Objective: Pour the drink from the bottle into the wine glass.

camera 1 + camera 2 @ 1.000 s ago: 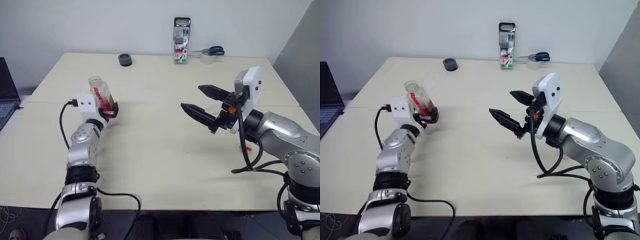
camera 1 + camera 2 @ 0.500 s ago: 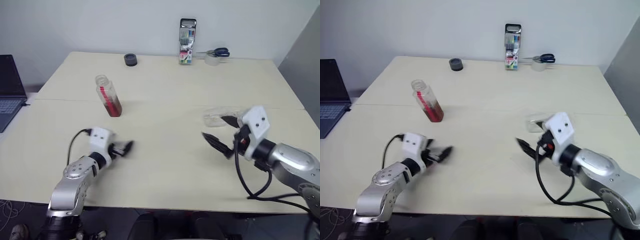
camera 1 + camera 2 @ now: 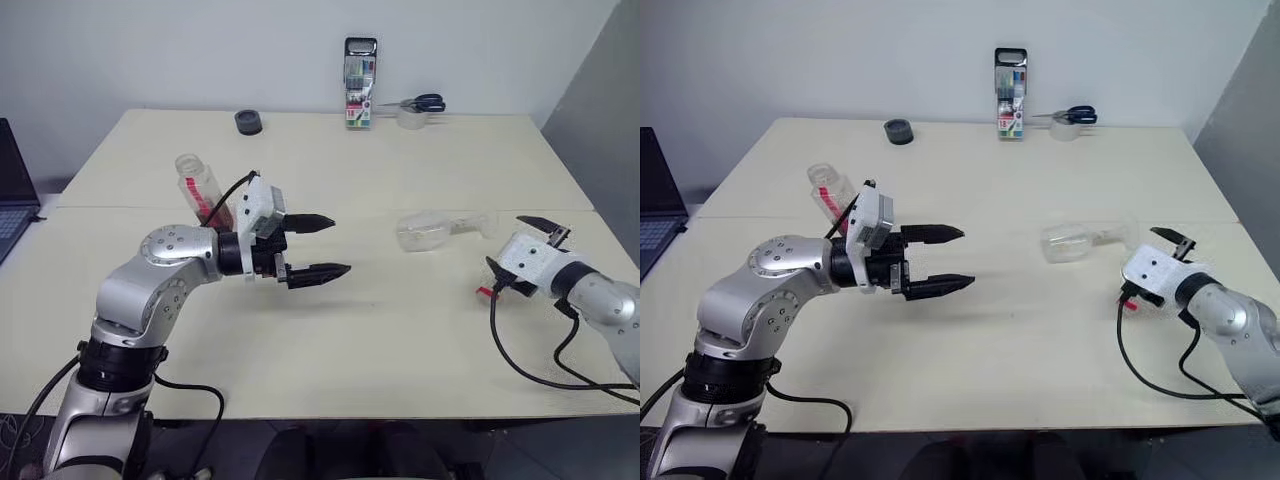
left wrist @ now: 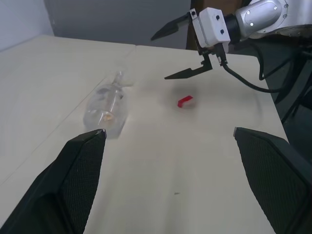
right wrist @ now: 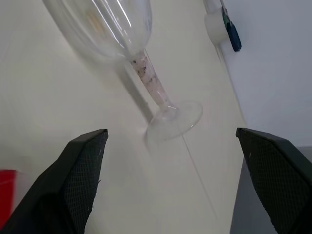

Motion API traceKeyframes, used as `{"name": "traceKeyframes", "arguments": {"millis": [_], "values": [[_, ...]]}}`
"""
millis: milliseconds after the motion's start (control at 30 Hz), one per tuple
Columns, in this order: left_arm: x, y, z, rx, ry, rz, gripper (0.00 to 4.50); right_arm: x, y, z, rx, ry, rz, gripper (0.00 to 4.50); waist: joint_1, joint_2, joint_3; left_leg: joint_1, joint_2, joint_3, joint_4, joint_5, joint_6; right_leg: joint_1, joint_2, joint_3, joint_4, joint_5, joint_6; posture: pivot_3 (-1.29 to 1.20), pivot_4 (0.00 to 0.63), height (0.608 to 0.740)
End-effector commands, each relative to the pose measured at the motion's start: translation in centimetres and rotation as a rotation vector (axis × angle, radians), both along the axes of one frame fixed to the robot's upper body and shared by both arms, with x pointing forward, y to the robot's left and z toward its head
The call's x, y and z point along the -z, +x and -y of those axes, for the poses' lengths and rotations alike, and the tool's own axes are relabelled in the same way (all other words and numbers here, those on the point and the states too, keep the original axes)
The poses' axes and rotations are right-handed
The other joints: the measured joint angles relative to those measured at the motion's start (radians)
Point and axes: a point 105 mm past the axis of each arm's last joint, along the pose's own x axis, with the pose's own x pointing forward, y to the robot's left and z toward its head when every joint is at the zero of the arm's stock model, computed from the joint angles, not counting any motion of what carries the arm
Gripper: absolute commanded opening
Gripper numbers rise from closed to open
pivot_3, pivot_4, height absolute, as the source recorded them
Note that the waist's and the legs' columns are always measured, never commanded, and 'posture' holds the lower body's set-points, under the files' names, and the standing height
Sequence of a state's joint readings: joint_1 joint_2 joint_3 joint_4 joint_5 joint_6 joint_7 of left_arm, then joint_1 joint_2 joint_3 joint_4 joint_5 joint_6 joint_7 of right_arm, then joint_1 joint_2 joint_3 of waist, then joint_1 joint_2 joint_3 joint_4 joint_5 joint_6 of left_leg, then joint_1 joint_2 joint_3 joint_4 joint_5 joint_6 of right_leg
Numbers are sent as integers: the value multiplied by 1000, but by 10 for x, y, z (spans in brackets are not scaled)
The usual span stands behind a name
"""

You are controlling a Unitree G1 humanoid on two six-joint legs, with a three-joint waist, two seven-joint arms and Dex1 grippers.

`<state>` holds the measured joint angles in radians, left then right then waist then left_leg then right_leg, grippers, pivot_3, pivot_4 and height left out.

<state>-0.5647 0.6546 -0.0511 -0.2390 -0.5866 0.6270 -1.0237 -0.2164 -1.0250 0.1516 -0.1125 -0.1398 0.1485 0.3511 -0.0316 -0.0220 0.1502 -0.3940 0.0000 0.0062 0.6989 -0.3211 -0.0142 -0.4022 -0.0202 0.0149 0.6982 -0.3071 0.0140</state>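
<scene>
Head-camera and wrist views of a pale desk (image 3: 330, 330). The left gripper (image 3: 322, 246) is hanging above the middle of the desk with its two black fingers spread wide and nothing between them, pointing across toward the robot's right. The bottle (image 3: 203, 195) is standing behind this gripper's wrist, on the far side of the arm, tilted in view and uncapped, with a red strip label down its side; the drink inside cannot be made out. A broad stretch of bare desk is lying ahead of the left fingertips, reaching as far as the wine glass (image 3: 432, 229).

The wine glass is lying on its side, bowl toward the left gripper and foot toward the right gripper (image 3: 522, 243), which is sitting low near the desk's right edge. The right gripper's fingers are also standing apart and empty; in the right wrist view the glass's stem and round foot (image 5: 174, 117) are lying just ahead of them, not touched. A small red piece (image 4: 185, 101) is resting on the desk close beside the right gripper, on its near side.

Along the far edge, well apart from both grippers, are standing a dark round object (image 3: 248, 122), a marker pack (image 3: 360, 82), scissors (image 3: 420, 102) and a tape roll (image 3: 410, 117). A laptop (image 3: 14, 190) is showing beyond the desk's left edge.
</scene>
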Motion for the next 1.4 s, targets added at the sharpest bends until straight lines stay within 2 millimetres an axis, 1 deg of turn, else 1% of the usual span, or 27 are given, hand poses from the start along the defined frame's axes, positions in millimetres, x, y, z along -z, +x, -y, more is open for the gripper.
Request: {"name": "traceKeyframes", "arguments": {"millis": [33, 133, 200, 333, 433, 600, 767, 933, 1133, 1167, 1200, 1233, 1367, 1400], "values": [[-2, 9, 0, -36, -12, 48, 4472, 2, 13, -3, -53, -50, 30, 4500, 0, 0, 0, 0, 0, 0, 0, 0, 0, 0, 0, 0, 0, 0, 0, 0, 150, 740], [4, 13, 2, -59, -26, 45, 4472, 8, 25, -11, -89, -47, 27, 4500, 0, 0, 0, -1, 0, 0, 0, 0, 0, -1, 0, 0, 0, 0, 0, 0, 150, 740], [5, 12, 5, -58, -35, 42, 4472, 10, 30, -13, -108, -67, 24, 4500, 1, 0, 0, -1, 0, 0, 0, 0, 0, -1, 0, 0, 0, 0, 0, 0, 150, 740], [7, 5, 12, -49, -50, 33, 4472, 14, 43, -13, -94, -52, 16, 4500, 1, 0, 0, -2, 0, 0, 1, 0, 0, -1, -1, 0, 0, 0, 0, 0, 150, 740], [11, 5, 11, -75, -65, 23, 4472, 17, 55, -12, -97, -91, 26, 4500, -1, 0, 0, -2, 0, 0, 1, 0, 0, -1, -1, 0, 0, 0, 0, 0, 150, 740], [11, 5, 12, -86, -74, 20, 4472, 17, 73, -7, -80, -144, 31, 4500, -1, 0, 0, -1, 0, 1, 1, 0, 0, -2, -1, 0, 1, 0, 0, 0, 150, 740], [11, 5, 14, -89, -76, 20, 4472, 19, 88, -12, -86, -177, 34, 4500, -2, 0, 0, -1, 0, 1, 1, 0, -1, -2, -1, 0, 1, 0, 0, 0, 150, 740], [8, 7, 13, -89, -74, 25, 4472, 19, 98, -15, -95, -226, 36, 4500, -3, 0, 0, -1, 0, 1, 1, 0, -1, -2, -1, 1, 1, 0, 0, 0, 150, 740], [6, 8, 12, -94, -74, 25, 4472, 18, 100, -12, -110, -290, 35, 4500, -3, 1, 0, -1, 0, 1, 1, 1, -1, -2, -1, 1, 1, 0, 0, 0, 150, 740], [6, 8, 11, -95, -73, 24, 4500, 18, 101, -11, -113, -298, 35, 4116, -3, 0, 0, -1, 0, 1, 1, 1, -1, -2, -1, 1, 1, 0, 0, 0, 150, 740], [6, 8, 12, -93, -74, 23, 4500, 18, 101, -10, -112, -311, 35, 3928, -3, 1, 0, -1, 0, 1, 1, 1, -1, -2, -1, 1, 1, 0, 0, 0, 150, 740], [5, 7, 13, -91, -74, 23, 4500, 17, 101, -9, -115, -332, 38, 3616, -3, 1, 0, -1, 0, 1, 1, 1, -1, -2, -1, 1, 1, 0, 0, 0, 150, 740], [5, 7, 14, -87, -74, 21, 4500, 14, 103, -7, -116, -384, 50, 2113, -3, 1, 0, -1, 0, 1, 1, 1, -1, -2, -1, 1, 1, 0, 0, 0, 150, 740], [5, 7, 14, -86, -74, 20, 4500, 13, 103, -7, -113, -394, 53, 1808, -3, 1, 0, -1, 0, 1, 1, 1, -1, -2, -1, 1, 1, 0, 0, 0, 150, 740]]}}
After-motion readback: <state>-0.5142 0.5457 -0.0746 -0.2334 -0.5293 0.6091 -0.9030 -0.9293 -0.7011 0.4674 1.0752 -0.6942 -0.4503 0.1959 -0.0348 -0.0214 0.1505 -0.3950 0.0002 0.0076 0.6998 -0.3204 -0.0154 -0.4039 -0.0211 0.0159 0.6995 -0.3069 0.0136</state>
